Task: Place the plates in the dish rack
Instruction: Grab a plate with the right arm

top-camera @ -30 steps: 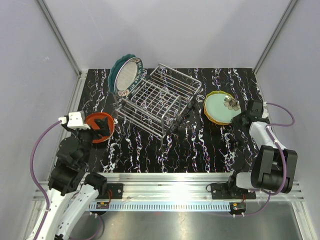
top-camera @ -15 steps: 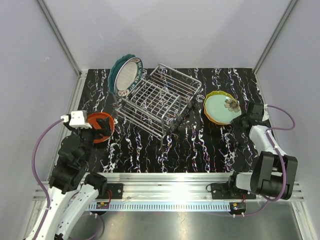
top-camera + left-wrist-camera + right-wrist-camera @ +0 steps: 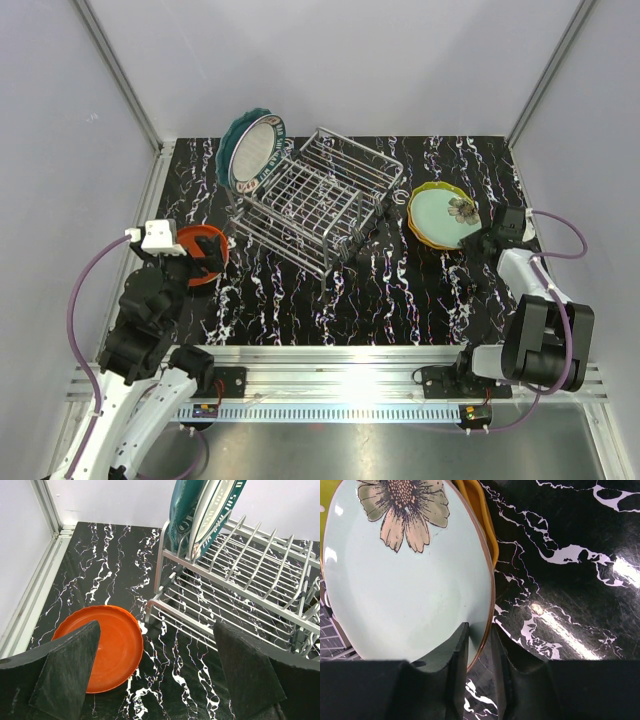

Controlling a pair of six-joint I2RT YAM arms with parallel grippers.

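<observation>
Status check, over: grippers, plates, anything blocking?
Left gripper open over orange plate. Right gripper slightly open around mint plate rim, atop yellow plate. Teal plate, cream plate in rack. Nothing blocking.

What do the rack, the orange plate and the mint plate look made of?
The rack looks like bare silver metal wire: thin gleaming rods in a grid. The orange plate is probably plastic or melamine: even colour, dull sheen, thin rim. The mint plate looks like glazed ceramic, though melamine is possible: glossy highlights, printed flower, brown rim line.
</observation>
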